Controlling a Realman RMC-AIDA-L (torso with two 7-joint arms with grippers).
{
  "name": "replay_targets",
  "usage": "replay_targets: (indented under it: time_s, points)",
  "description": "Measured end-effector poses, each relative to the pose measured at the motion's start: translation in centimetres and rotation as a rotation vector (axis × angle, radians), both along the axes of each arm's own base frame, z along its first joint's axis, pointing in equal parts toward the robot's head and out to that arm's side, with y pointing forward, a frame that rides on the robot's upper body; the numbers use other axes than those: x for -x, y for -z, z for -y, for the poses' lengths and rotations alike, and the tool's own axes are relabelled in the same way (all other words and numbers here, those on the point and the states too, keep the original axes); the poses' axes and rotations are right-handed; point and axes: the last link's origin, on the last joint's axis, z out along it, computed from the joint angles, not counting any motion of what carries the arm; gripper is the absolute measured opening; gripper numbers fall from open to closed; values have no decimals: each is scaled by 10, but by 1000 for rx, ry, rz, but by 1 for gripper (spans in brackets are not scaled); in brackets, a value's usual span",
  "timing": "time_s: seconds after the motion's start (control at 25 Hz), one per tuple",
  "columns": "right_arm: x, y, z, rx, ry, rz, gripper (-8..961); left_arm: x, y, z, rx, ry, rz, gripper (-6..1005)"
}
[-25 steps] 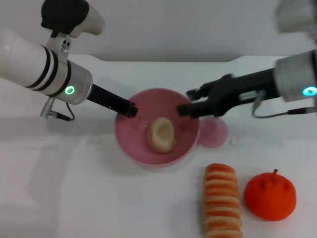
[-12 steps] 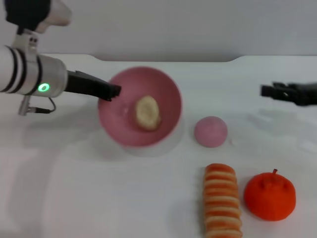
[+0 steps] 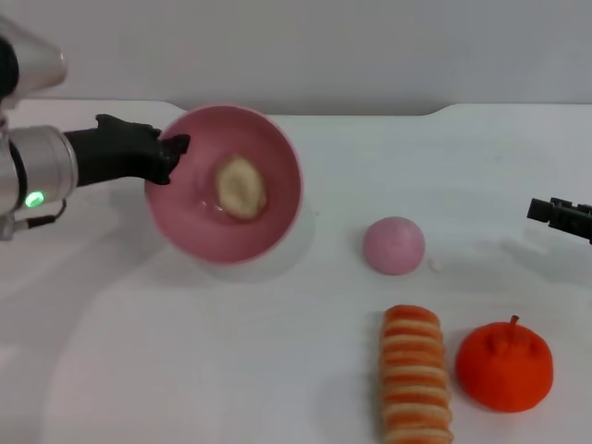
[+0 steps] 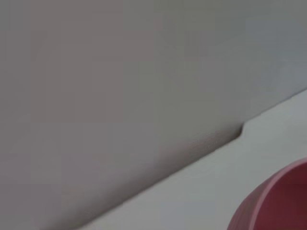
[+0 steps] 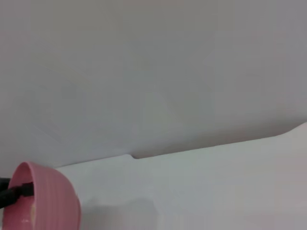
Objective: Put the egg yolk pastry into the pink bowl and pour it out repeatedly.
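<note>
Pour phase. The left gripper point(image 3: 165, 153) pinched the far-left rim of the pink bowl point(image 3: 199, 227) and held it lifted above the table point(image 3: 231, 370), tilted so that its mouth faced up and toward the robot's left. The egg yolk pastry point(image 3: 240, 186) lay inside near the middle, not yet spilled. To do this step well, the tilt should probably be deepened gradually with the rim grip kept firm, since a smooth glossy wall is likely to release the pastry suddenly; the mouth is best aimed at bare table on the left, away from the pink dome point(image 3: 394, 245), the striped bread roll point(image 3: 417, 375) and the orange fruit point(image 3: 504, 363), which sat well apart on the right. The right gripper point(image 3: 555, 212) was at the far right edge of the head view, clear of the bowl; whether its fingers were spread cannot be told. The pastry appeared pale beige, matte, lumpy and rounded, small against the deep hemispherical bowl, whose outer wall also showed at the edge of both wrist views.
</note>
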Motion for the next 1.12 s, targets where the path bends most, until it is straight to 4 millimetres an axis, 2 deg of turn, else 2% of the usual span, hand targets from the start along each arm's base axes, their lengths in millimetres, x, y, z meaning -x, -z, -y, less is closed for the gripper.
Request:
replay_targets:
  time_s: [0.28,0.48,0.76,0.88,0.96,1.0,1.12]
  points:
    - [2,1,-2,0,-5,-7,547,-3,22,14,-150,166,-73,1]
    - [0,2,-3,-5,8,-7,547,-19,59,26,-350,301,-279,1]
    - [-2,3,-2,-11,17,-4,547,-26,87,43,-552,471,-504,1]
    - [-2,3,-3,-13,17,-5,547,-28,92,54,-700,585,-585,1]
    - [-2,2,-3,-17,14,-4,547,-28,92,54,-700,585,-585,1]
    - [-2,2,-3,-18,13,-3,547,-27,94,69,-824,720,-616,1]
    - [-1,2,-4,-19,10,-1,547,-26,95,77,-865,794,-621,0]
